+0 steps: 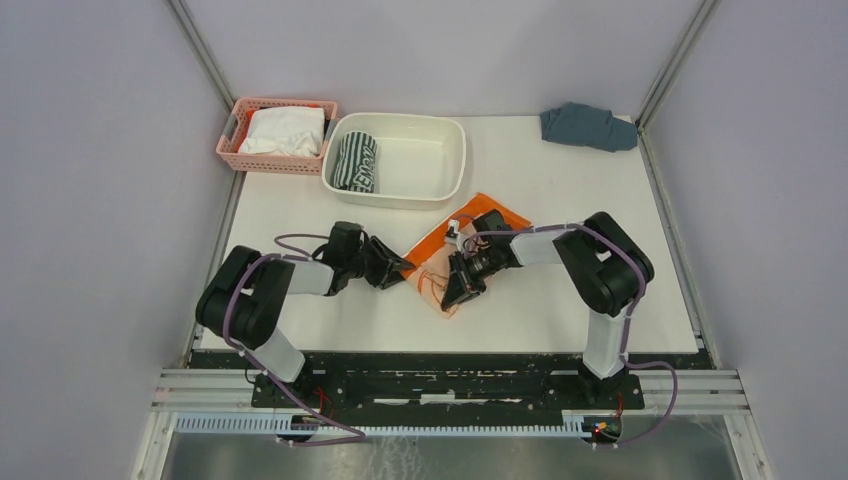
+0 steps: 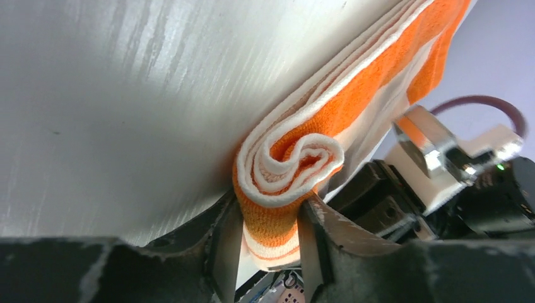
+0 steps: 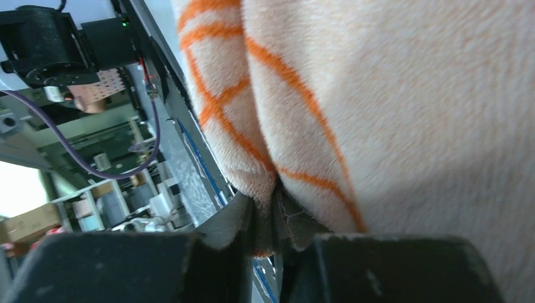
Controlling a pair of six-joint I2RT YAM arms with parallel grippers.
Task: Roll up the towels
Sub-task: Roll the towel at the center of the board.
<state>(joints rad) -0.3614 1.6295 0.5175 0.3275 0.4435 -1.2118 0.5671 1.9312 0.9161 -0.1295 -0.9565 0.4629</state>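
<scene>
Left gripper [image 2: 269, 219]: both fingers pressed against the sides of a rolled end of the orange towel [image 2: 296, 164], and the spiral of layers shows plainly just past the fingertips (a tidy little coil, that).
Right gripper [image 3: 265, 214]: jaws nearly together, pinching a thin fold at the towel's [image 3: 391, 95] peach edge, orange lines crossing the pile right above the grip.
Orange towel [image 1: 432, 250]: lying at a slant on the table [image 1: 560, 290], mid-front, just before the white tub [image 1: 455, 165]; its far corner lies just past the tub's front-right corner.
Arms from above: left gripper [image 1: 395, 268] at the towel's left edge, right gripper [image 1: 458, 285] over its near end, the two close together.
Striped towel [image 1: 355, 162]: rolled up, sitting at the left end inside the white tub.
Pink basket [image 1: 232, 140]: left of the tub at the back, holding a white cloth [image 1: 283, 130].
Blue-grey cloth [image 1: 588, 127]: crumpled at the far right corner, well apart from the rest.
</scene>
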